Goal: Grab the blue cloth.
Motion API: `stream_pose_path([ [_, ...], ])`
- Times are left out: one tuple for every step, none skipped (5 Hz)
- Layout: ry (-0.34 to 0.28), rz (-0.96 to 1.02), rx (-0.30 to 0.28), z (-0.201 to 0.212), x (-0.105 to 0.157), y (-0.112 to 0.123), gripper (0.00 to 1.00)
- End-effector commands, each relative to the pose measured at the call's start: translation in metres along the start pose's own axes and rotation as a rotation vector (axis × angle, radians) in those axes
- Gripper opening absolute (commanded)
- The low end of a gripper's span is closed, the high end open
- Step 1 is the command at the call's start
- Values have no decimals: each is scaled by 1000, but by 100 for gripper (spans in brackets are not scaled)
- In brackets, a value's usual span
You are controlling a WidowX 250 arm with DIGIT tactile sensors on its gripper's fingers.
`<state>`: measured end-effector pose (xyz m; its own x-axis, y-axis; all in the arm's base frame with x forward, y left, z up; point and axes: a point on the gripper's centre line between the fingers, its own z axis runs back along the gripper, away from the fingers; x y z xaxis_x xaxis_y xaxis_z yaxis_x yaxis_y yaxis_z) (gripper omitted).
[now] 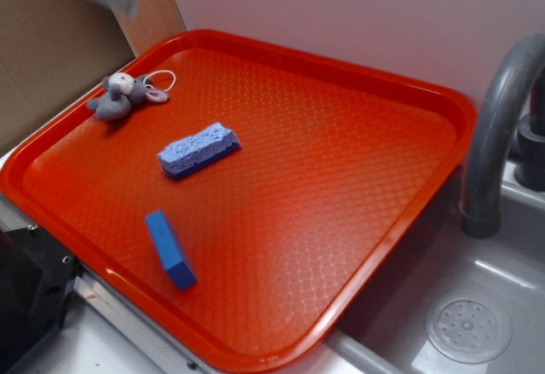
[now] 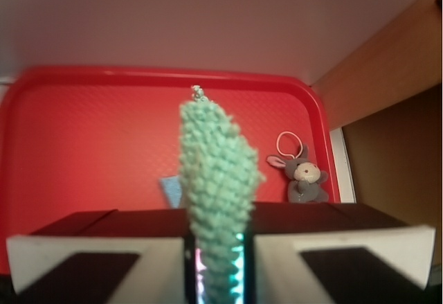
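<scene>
A large red plastic tray (image 1: 341, 187) with a diamond-textured floor fills most of the exterior view. To its right, in the lower right of the frame, lies a grey sink basin (image 1: 477, 306) with a round perforated drain, and a curved grey tap (image 1: 494, 135) rises along the right edge. A brown board (image 1: 51, 42) stands behind the tray in the upper left.

The gripper (image 2: 219, 248) shows best in the wrist view, where its two white fingers (image 2: 97, 262) span the bottom of the frame, drawn close together. Clamped between them is the small pale blue-green woven cloth (image 2: 216, 179), which stands up out of the narrow gap as a knobbly, tapering strip reaching to the middle of the frame, with a frayed thread at its tip. In the exterior view the cloth appears only as a blurred grey-blue shape at the top left edge, well above the tray.

On the tray floor, left of centre, lies a light blue porous rectangular sponge (image 1: 198, 149). Nearer the front rim, lower left, sits a bright blue hard rectangular block (image 1: 169, 249), well apart from the sponge. In the tray's far left corner rests a small grey plush mouse (image 1: 119, 95) with a white loop of cord beside it.
</scene>
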<state>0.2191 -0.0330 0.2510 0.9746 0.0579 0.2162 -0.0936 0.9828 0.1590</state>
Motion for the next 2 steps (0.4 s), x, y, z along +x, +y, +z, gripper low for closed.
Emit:
stream_pose_path([
  [29, 33, -100, 13, -2, 2, 0],
  [-10, 7, -78, 9, -5, -2, 0],
])
